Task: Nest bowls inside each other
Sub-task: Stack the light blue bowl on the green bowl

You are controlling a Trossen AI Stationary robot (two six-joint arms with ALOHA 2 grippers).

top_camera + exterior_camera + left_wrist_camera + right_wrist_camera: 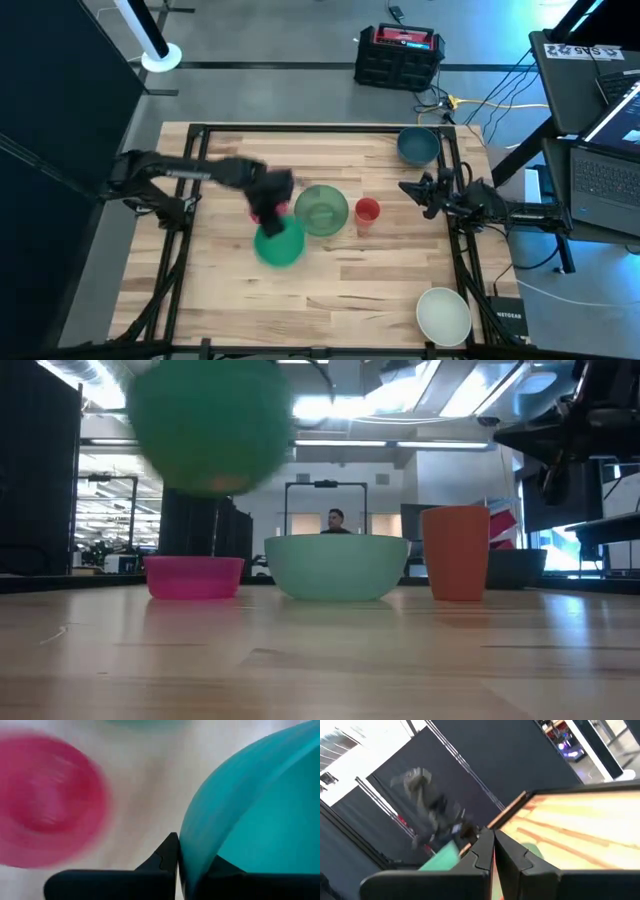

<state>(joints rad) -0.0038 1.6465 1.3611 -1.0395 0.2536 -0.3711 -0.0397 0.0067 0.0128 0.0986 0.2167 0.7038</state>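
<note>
While my left fingers (177, 865) pinch the rim of the green bowl (279, 243), I hold it lifted off the tabletop (330, 290); in the low view it hangs blurred, well above the surface. What the next move turns on, as I judge it, is where a receiving bowl lies from it. The big translucent bowl (321, 209) sits just beside it at about 1 o'clock, mouth up. The pink bowl (194, 576) is right at the left gripper, at 11 o'clock from the held bowl and mostly hidden under the arm from above. The held bowl looks tilted, and its rim would need levelling before it goes down into anything. I cannot tell for sure which of the two it fits.

My left arm is plainly the nearer one. The right fingers (493, 851) are pressed together on nothing, parked at the tabletop's 3 o'clock edge.

An orange cup (367, 212) stands touching-close at 3 o'clock of the translucent bowl, so a sideways swing could clip it. The blue bowl (417, 146) is at the far 1 o'clock corner, the white bowl (443, 313) at the near 5 o'clock corner, both well apart. Bare wood lies between them. A person shows in the room beyond.
</note>
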